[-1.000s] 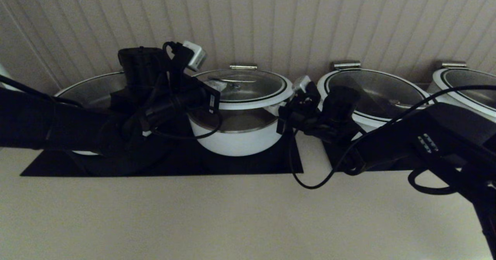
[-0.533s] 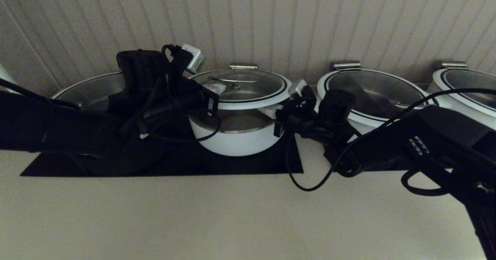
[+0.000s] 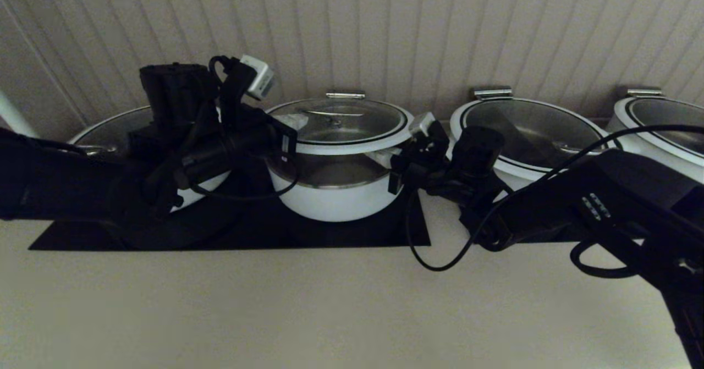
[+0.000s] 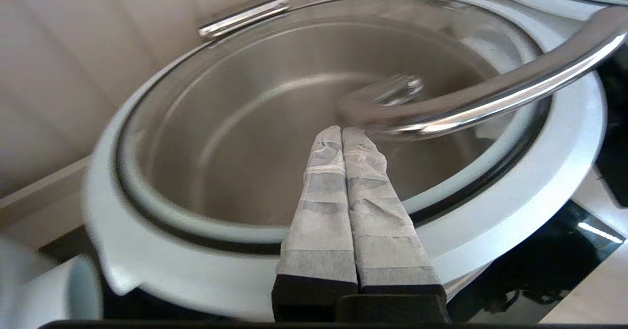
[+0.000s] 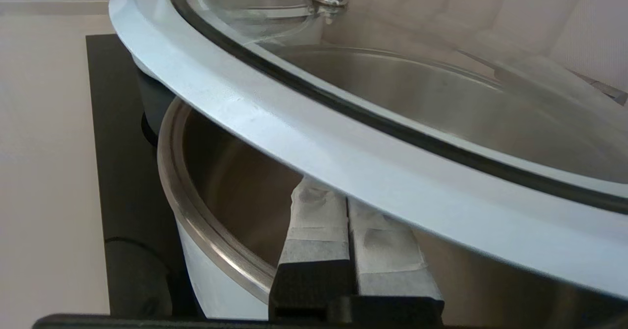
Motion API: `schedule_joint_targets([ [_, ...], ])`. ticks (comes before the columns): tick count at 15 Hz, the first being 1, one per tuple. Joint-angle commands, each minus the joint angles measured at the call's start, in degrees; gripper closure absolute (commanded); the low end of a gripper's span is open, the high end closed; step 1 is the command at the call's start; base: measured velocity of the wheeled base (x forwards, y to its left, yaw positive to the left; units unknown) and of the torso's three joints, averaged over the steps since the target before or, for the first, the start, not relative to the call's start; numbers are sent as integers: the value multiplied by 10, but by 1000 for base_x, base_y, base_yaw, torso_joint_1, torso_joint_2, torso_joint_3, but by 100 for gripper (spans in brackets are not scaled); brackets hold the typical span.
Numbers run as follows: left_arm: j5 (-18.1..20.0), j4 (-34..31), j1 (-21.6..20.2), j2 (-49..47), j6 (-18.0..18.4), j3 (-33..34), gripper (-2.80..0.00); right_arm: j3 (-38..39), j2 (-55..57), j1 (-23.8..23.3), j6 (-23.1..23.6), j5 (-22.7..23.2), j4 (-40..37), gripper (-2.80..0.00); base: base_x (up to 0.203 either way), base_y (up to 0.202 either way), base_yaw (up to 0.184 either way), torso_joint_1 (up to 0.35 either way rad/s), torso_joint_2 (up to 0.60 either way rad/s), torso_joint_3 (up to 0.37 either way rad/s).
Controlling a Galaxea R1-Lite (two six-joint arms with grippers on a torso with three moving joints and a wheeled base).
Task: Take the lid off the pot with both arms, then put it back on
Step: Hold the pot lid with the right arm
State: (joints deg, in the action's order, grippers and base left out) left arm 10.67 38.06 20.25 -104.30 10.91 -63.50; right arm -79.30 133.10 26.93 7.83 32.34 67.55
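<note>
The glass lid with white rim and steel hook handle hangs a little above the white pot, and the pot's steel inside shows in the gap. My left gripper is shut at the lid's left side. In the left wrist view its fingertips lie over the lid's glass, right at the end of the handle. My right gripper is shut at the right side. Its fingers reach under the lid's white rim, above the pot's steel edge.
Wider lidded white pots stand to the left, right and far right, close to both arms. All sit on black mats against a panelled wall. The pale counter runs along the front.
My left arm has shifted to the left. My right arm edged left, then held still. The lid stays raised above the pot.
</note>
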Motion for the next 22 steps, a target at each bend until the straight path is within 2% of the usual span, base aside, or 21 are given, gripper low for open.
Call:
schedule_joint_targets([
  [1,1,2,-11,17,1,16,0,0,-3,1,1,2,4,0,0,0,0,0,0,0],
  [8,1,2,-40,67,0,106,0,-6,-4,0,1,2,4,0,0,0,0,0,0,0],
  [15,1,8,-44,112,-3,212,0,-38,1,1,1,1,-1,0,0,0,0,0,0,0],
  [18,1,9,-43,112,-3,231,0,-38,1,0,1,1,0,0,0,0,0,0,0,0],
  [22,1,11,-29,97,-4,220,0,-38,1,1,1,1,0,0,0,0,0,0,0,0],
])
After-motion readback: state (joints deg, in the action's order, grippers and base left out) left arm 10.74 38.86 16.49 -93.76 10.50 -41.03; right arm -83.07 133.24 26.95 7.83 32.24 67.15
